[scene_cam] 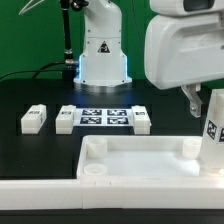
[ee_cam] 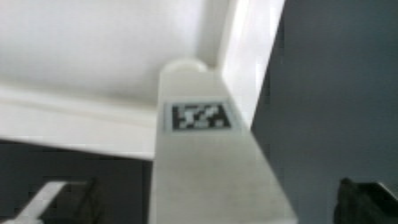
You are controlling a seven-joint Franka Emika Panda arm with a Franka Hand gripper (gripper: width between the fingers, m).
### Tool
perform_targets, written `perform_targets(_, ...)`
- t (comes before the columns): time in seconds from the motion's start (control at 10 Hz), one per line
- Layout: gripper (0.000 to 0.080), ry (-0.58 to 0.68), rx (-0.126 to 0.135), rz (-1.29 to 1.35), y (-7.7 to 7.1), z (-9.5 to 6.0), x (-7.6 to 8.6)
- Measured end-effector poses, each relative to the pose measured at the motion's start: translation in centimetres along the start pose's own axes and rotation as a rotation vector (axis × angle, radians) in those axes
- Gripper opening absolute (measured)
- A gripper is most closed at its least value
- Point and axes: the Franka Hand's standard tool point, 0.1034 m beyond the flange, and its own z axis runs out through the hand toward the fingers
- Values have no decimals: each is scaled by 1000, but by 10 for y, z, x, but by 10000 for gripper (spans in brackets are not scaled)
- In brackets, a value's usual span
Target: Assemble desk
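Observation:
The white tabletop (scene_cam: 140, 160) lies at the front of the exterior view, with a raised rim and a round socket (scene_cam: 95, 171) at a near corner. A short white leg (scene_cam: 212, 135) with a black-and-white tag stands upright at the tabletop's corner on the exterior view's right. My gripper (scene_cam: 205, 105) hangs just above it. In the wrist view the same leg (ee_cam: 214, 150) rises between my dark fingers (ee_cam: 50, 203), with a dark gap on each side. My gripper (ee_cam: 210, 205) is open and straddles the leg without touching it. The tabletop's rim (ee_cam: 89, 105) runs behind.
Three loose white legs lie on the black table: one (scene_cam: 33, 119) on the exterior view's left, one (scene_cam: 67, 119) beside the marker board (scene_cam: 103, 117), and one (scene_cam: 140, 120) on its other side. The arm's base (scene_cam: 103, 55) stands behind.

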Motion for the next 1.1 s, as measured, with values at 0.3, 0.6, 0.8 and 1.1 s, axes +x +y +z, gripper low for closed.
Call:
perform_targets(0.3, 301, 5, -7, 101, 2, 1, 0)
perform_targets(0.6, 301, 32, -10, 328, 6, 1, 2)
perform_targets(0.8, 301, 165, -12, 613, 1, 4, -18)
perform_targets(1.1, 300, 207, 79, 1051, -7, 8, -28)
